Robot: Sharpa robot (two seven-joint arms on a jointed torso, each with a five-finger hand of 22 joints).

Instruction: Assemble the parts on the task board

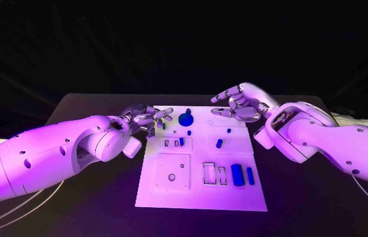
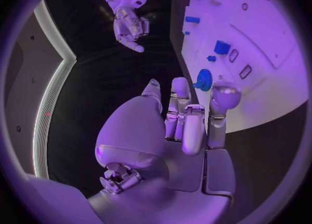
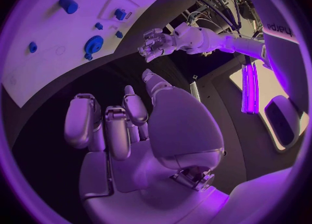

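The white task board (image 1: 201, 197) lies in the middle of the black table. A round blue part (image 1: 185, 119) stands near its far edge, with smaller blue parts (image 1: 219, 143) behind the middle and two long blue parts (image 1: 237, 174) at the near right. My left hand (image 1: 145, 118) hovers at the board's far left corner, fingers apart and holding nothing. My right hand (image 1: 239, 103) hangs above the far right corner, fingers loosely spread and empty. The left wrist view shows my left hand (image 2: 177, 125) close to the round part (image 2: 203, 80). From the right wrist, my right hand (image 3: 130, 125) is seen apart from the board (image 3: 46, 63).
Empty recesses (image 1: 208, 173) and a square plate with holes (image 1: 173, 171) mark the board's near half. Black table (image 1: 92, 205) surrounds the board on all sides. Each wrist view shows the other hand across the board's far edge.
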